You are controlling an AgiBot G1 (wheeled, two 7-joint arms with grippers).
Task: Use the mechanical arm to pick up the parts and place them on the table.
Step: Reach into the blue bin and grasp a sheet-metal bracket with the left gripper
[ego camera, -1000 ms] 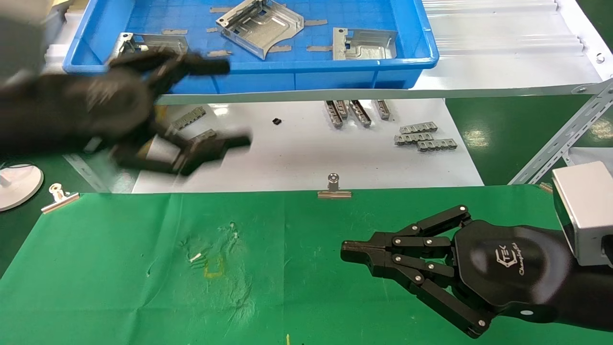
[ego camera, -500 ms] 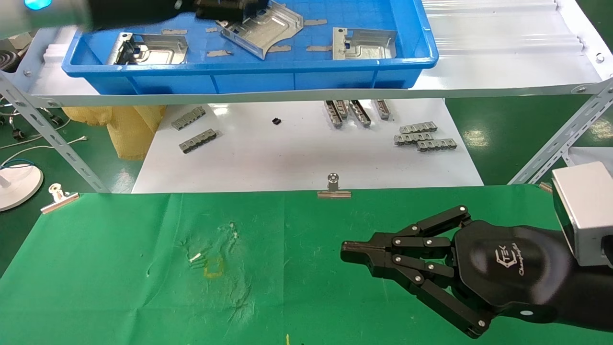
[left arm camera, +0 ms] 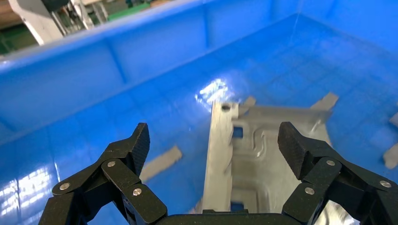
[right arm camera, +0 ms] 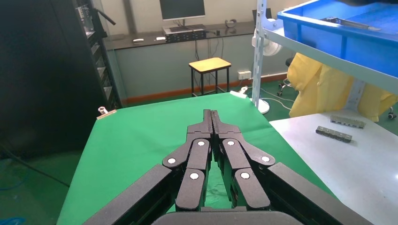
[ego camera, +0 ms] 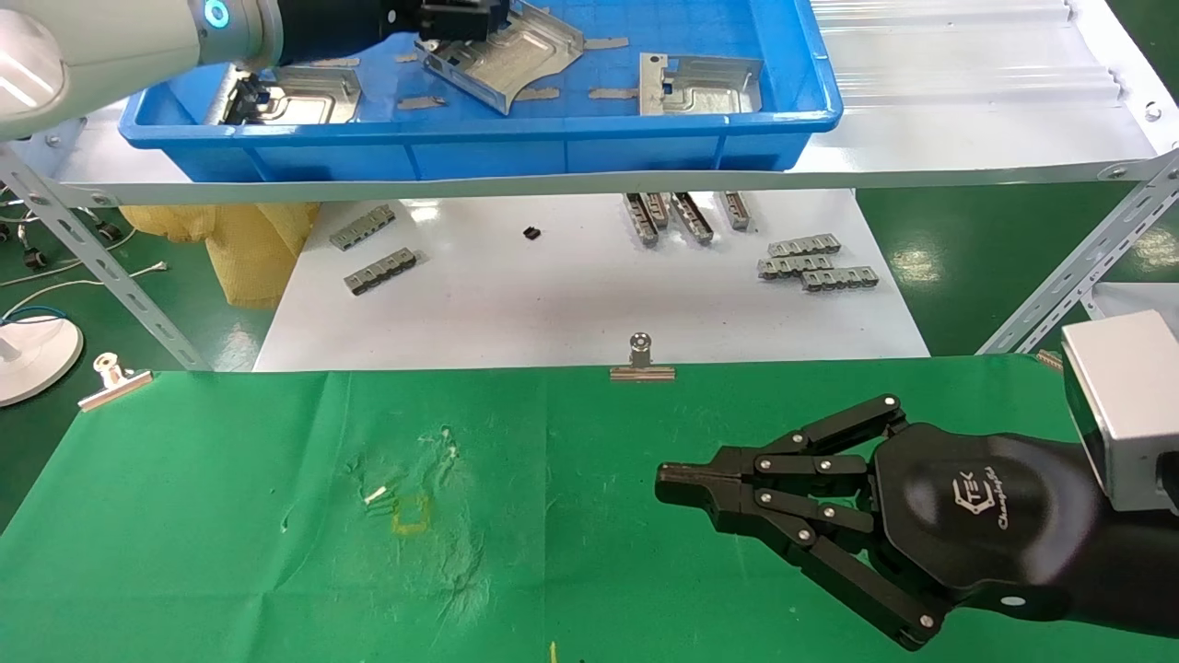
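Three silver parts lie in the blue bin [ego camera: 479, 124]: one on the left [ego camera: 309, 92], one in the middle [ego camera: 516, 51], one on the right [ego camera: 705, 85]. My left gripper [ego camera: 465, 17] reaches into the bin over the far left edge of the middle part. In the left wrist view this gripper [left arm camera: 213, 145] is open and holds nothing. Its fingertips [left arm camera: 138, 143] stand on either side of the part's bent-up edge. The right gripper [ego camera: 665, 479] hovers shut and empty above the green table [ego camera: 230, 516]; it is also seen shut [right arm camera: 211, 115] in the right wrist view.
The bin sits on a raised white shelf [ego camera: 967, 138] with slanted metal struts [ego camera: 1068, 276] on both sides. Grey ribbed strips [ego camera: 815, 262] lie on the white tabletop [ego camera: 553, 304] below. Binder clips [ego camera: 642, 361] hold the cloth's far edge.
The left arm has swung from in front of the shelf into the bin and now hangs over the middle part. The right arm has not moved.
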